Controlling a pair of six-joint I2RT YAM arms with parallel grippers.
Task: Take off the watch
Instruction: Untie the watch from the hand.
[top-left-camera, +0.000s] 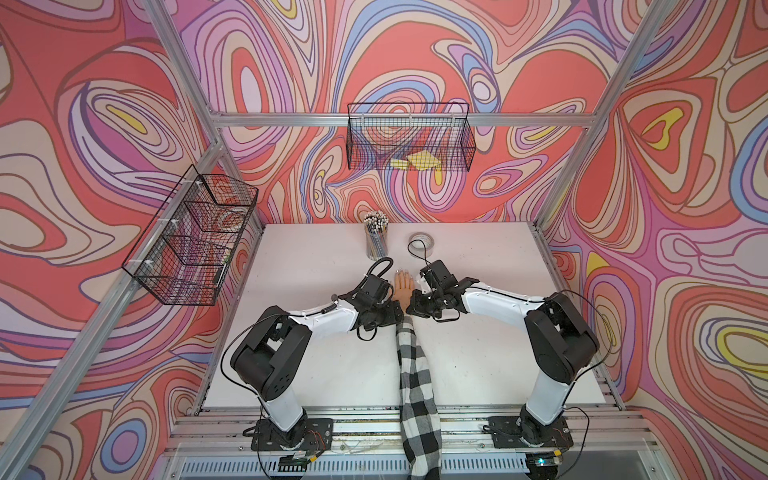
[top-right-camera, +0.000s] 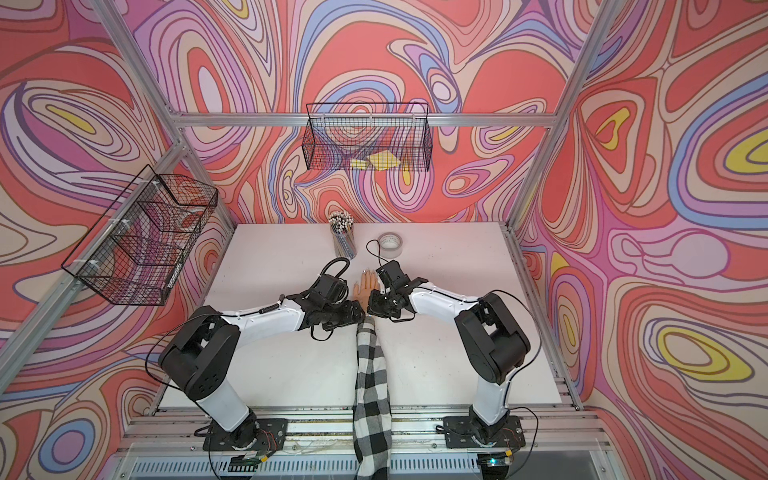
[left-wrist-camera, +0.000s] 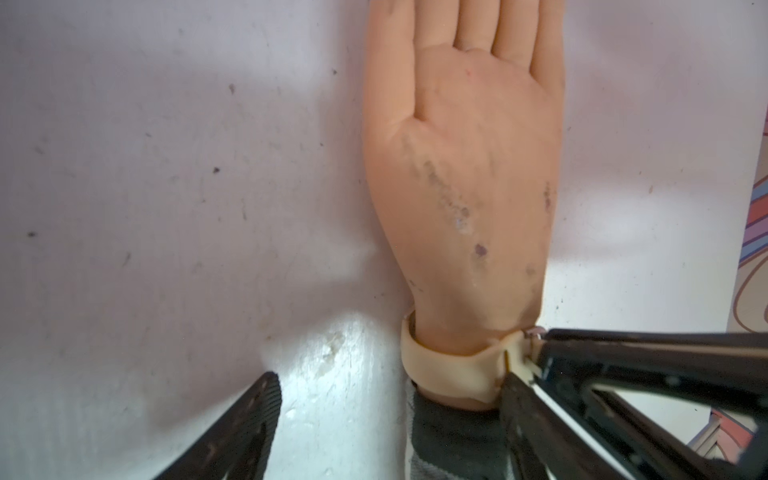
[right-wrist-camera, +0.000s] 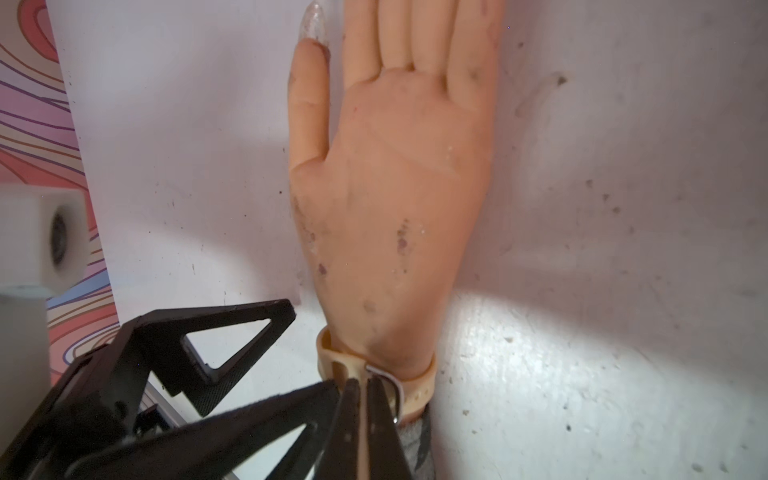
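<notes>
A mannequin hand (top-left-camera: 404, 284) lies flat on the white table, its arm in a black-and-white plaid sleeve (top-left-camera: 415, 374). The watch (left-wrist-camera: 449, 370) is a cream-beige strap wrapped round the wrist; its dial is hidden. In both top views the two grippers meet over the wrist and cover the watch. My right gripper (right-wrist-camera: 363, 380) is shut on a stretch of the strap beside the metal buckle (right-wrist-camera: 392, 384). My left gripper (left-wrist-camera: 388, 380) is open: one finger touches the strap by the buckle, the other hangs over the table on the thumb side.
A cup of pencils (top-left-camera: 376, 241) and a grey tape roll (top-left-camera: 420, 241) stand at the back of the table (top-left-camera: 316, 257), just beyond the hand. Wire baskets hang on the back wall (top-left-camera: 409, 137) and the left frame (top-left-camera: 191, 237).
</notes>
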